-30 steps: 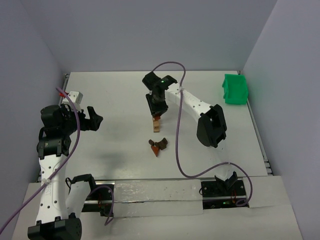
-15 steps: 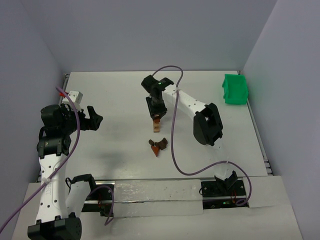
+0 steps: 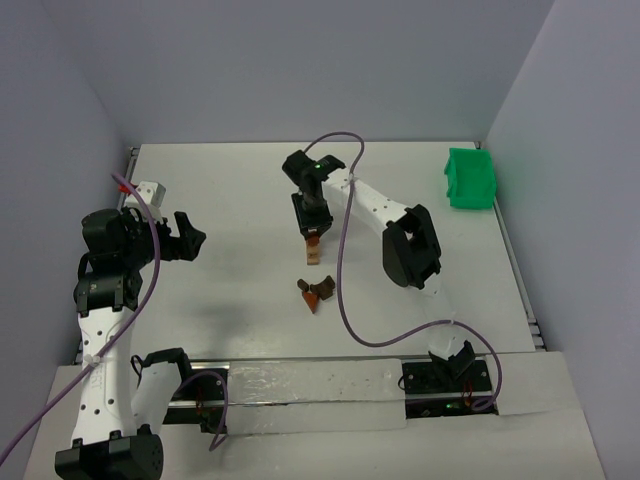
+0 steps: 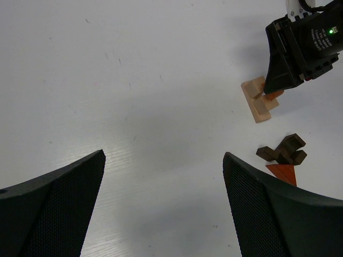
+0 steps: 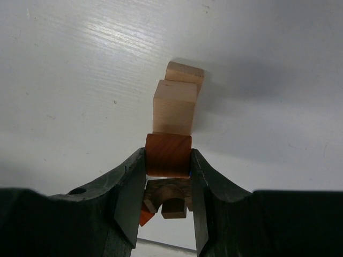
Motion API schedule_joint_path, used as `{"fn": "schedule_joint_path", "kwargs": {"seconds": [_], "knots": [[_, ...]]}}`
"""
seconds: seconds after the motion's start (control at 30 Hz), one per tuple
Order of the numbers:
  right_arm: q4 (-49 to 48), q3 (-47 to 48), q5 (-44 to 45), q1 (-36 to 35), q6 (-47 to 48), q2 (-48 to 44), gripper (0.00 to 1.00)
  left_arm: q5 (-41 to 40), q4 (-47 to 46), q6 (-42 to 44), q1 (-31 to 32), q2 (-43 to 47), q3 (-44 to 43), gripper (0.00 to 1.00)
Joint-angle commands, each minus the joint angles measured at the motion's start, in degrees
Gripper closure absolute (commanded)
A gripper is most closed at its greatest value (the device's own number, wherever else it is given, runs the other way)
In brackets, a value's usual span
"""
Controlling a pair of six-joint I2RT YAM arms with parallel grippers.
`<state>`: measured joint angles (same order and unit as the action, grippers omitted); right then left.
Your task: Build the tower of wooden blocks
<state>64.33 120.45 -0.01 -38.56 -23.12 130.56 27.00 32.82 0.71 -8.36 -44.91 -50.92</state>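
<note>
The wood block tower [image 3: 313, 254] is a short stack of light tan blocks [image 5: 174, 106] on the white table, also seen in the left wrist view as the tan stack [image 4: 256, 100]. My right gripper [image 3: 312, 232] hangs right over it, shut on a reddish-brown block [image 5: 168, 155] whose edge meets the top tan block; I cannot tell if it rests there. Loose wood blocks [image 3: 317, 292] lie nearer: a dark brown arch [image 5: 169, 198], dark bars [image 4: 283, 149] and an orange wedge [image 4: 282, 172]. My left gripper [image 3: 190, 238] stands open and empty at the far left.
A green bin [image 3: 469, 179] sits at the back right corner of the table [image 3: 230, 190]. The right arm's purple cable [image 3: 345, 290] loops over the table beside the loose blocks. The arm bases stand on the near rail [image 3: 300, 385].
The right arm's elbow has swung a little to the left while its gripper stays over the tower with the reddish-brown block. The left arm has not moved.
</note>
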Motion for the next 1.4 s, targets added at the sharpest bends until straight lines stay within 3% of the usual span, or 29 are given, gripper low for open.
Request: {"fn": "schedule_joint_path", "kwargs": {"seconds": [0.0,1.37], "knots": [[0.35,2.69,0.71,0.59,-0.88,0.49,0.82,0.33,-2.41,-0.18,-0.34,0.08,-0.41,0.03],[0.53,4.46,-1.26,1.31,-0.53,3.21,0.61,1.04,-2.32,0.09,-0.43,-0.02,-0.32,0.04]]}}
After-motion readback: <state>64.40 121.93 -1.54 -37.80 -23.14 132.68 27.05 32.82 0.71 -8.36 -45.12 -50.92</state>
